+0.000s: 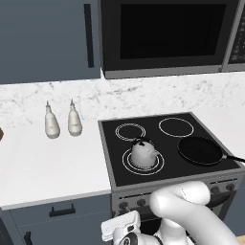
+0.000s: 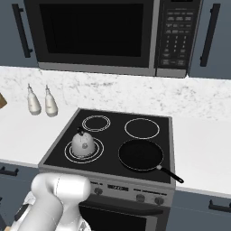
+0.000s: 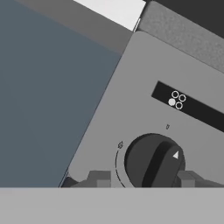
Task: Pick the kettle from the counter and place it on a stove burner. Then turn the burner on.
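One kettle [image 1: 143,153] sits on front-left stove burner [image 1: 128,164], rings white. Gripper [image 3: 142,178] at dark stove knob [image 3: 154,161], jaws spread either side, not touching.

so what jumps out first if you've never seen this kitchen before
The squat pale grey-white kettle with a dark arched handle sits on the front-left double-ring burner of the black glass cooktop, beside a round black frying pan. In the hand view, the end effector straddles a dark stove knob on the grey control panel.
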